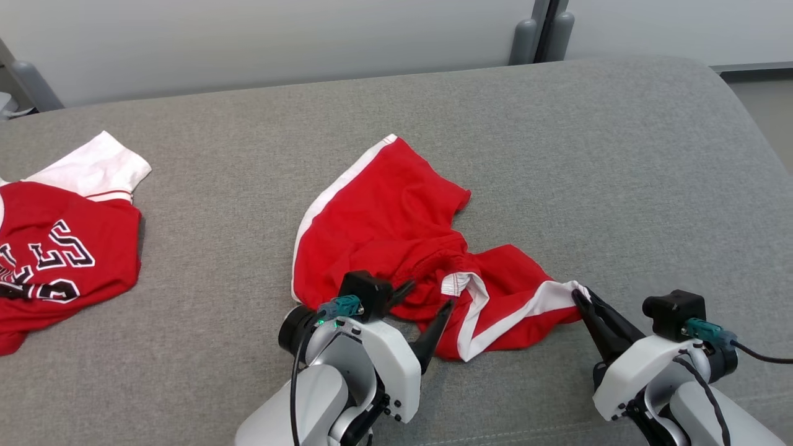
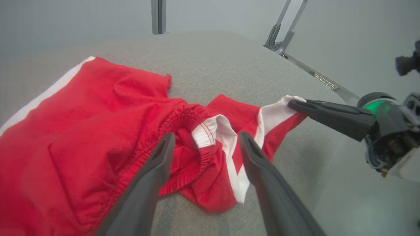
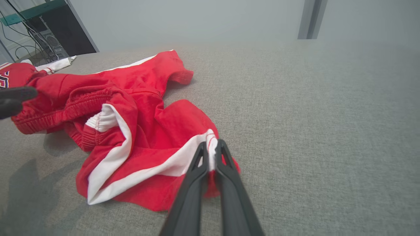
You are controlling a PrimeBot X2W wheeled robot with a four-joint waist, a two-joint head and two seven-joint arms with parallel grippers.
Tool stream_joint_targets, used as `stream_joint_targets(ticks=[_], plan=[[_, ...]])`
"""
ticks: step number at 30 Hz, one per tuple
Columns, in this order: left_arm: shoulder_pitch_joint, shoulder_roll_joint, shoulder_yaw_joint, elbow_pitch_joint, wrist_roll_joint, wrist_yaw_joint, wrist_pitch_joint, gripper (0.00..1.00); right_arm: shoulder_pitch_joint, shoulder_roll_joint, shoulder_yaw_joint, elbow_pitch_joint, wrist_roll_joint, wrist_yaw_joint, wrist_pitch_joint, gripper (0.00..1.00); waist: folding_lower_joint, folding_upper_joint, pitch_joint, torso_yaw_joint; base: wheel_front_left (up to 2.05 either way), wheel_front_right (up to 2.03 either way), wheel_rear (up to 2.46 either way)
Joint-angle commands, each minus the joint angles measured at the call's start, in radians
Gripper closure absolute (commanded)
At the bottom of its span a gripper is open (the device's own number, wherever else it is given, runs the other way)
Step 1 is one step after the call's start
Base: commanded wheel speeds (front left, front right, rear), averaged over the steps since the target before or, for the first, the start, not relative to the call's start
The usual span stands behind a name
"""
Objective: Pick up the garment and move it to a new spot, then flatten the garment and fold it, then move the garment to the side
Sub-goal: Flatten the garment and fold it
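So, the shorts (image 1: 384, 217) lie crumpled near the front-middle of the grey cushion (image 1: 557, 155). One leg is spread away from us w/ its white side stripe showing; the other is twisted over toward our right. We read this as the flatten step, not yet done. The waistband (image 2: 177, 121) is bunched into a ridge in the middle, and the near leg is folded on itself.

R gripper (image 3: 211, 146) is pinched tight on the white hem (image 3: 183, 160) at the right-most corner of that twisted leg. Holding there makes sense to us. It's the outermost corner, so a pull to the right would draw the twist out. W/ that corner held, the cloth also can't slide while the other arm works.

L gripper (image 2: 206, 136) stands w/ jaws spread wide, holding nothing. Its fingers straddle the bunched waistband and the turned-over white bit next to it. The tips are clearly above the cloth, not touching it. Probably it's lined up for a bite on the waistband, i.e. the end opposite the R grip, so both arms could stretch the shorts between them.

A jersey (image 1: 56, 248) lies well apart at the cushion's left edge, out of the way. The side spot for later prob. needs to avoid it.
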State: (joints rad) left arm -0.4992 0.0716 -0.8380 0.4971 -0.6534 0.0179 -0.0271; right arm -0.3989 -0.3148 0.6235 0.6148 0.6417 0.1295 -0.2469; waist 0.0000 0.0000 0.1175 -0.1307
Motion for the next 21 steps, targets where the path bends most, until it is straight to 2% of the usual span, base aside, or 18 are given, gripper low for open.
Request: stream_joint_targets(ticks=[1,6,13,21], plan=[[-0.017,0.004,0.035,0.003,-0.015,0.002,0.014,0.0,0.004,-0.007,0.014,-0.014,-0.003,0.001,-0.014,1.0,0.0,0.0,0.0,-0.01,0.0,0.0,0.0],[-0.047,-0.014,0.047,0.084,-0.084,0.031,0.086,0.0,-0.004,-0.008,0.018,-0.018,-0.003,0.001,-0.015,1.0,0.0,0.0,0.011,-0.033,0.0,0.0,0.0],[-0.097,-0.021,0.055,0.124,-0.211,0.006,0.112,0.0,-0.012,-0.004,0.022,-0.023,-0.005,0.001,-0.015,1.0,0.0,0.0,0.031,-0.059,0.0,0.0,0.0],[-0.159,-0.021,-0.011,0.147,-0.3,0.015,0.118,0.0,-0.025,0.003,0.028,-0.021,-0.004,0.001,-0.015,1.0,0.0,0.0,0.044,-0.08,0.0,0.0,0.0]])
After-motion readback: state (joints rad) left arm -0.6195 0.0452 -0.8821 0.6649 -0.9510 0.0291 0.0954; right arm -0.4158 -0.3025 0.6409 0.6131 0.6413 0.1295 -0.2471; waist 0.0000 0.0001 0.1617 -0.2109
